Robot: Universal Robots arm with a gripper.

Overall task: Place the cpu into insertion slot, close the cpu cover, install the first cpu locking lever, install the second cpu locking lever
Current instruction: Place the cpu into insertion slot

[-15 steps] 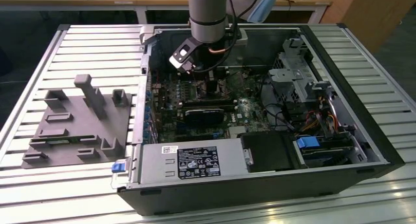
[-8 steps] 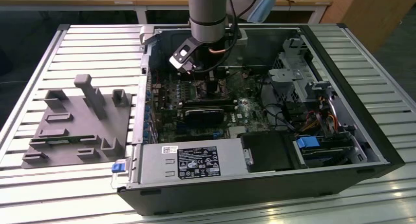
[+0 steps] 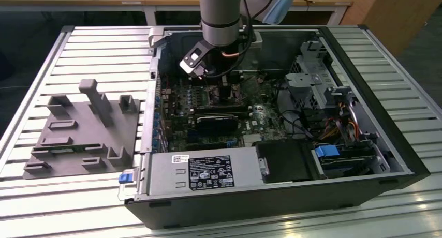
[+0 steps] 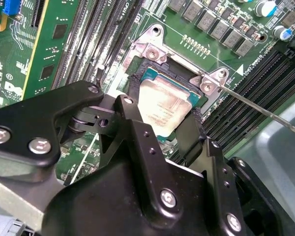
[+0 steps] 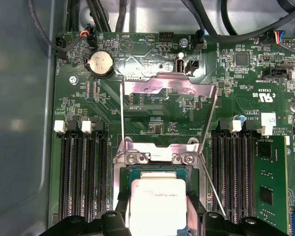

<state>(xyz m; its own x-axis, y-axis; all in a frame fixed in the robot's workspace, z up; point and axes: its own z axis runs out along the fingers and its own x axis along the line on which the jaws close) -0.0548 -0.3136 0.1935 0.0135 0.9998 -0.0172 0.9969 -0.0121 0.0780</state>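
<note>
My gripper (image 4: 160, 112) hangs directly over the cpu (image 5: 157, 201), fingers spread to either side of it, while it lies flat in the slot (image 4: 136, 81) beneath me, the cover (image 5: 167, 87) raised beyond.

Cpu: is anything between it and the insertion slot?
Nothing visible. The cpu lies squarely over the insertion slot, seated or just above, and the cpu cover is swung up, clear of the opening.
</note>
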